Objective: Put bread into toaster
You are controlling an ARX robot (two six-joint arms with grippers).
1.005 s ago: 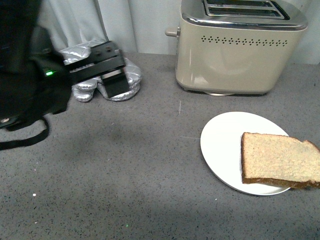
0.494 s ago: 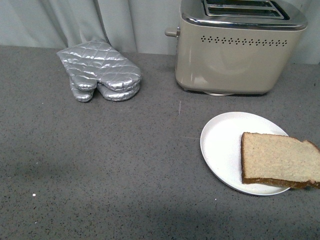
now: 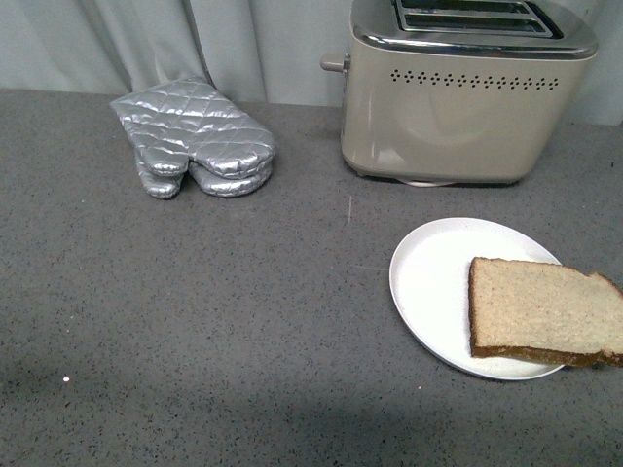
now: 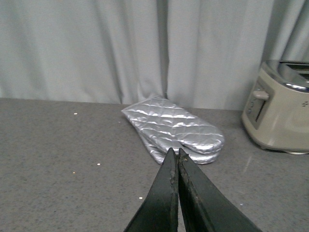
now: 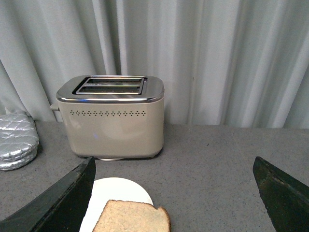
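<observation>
Grey counter (image 3: 195, 311): open across centre and lower left. Bread (image 3: 545, 311), lower right, on white plate (image 3: 428, 282), overhanging its right rim. Toaster (image 3: 458, 117), upper right. Left gripper (image 4: 176, 159) closed, empty; right gripper (image 5: 174, 166) spread wide, empty.

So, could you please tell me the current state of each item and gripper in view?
bread: lying flat on the plate, one edge overhanging the rim, ungrasped.
toaster: upright, no bread in its slots, lever knob high.
plate: flat on the counter, holding the bread.
oven mitt: lying flat, untouched.
left gripper: jaws shut, empty.
right gripper: jaws open, empty.
</observation>
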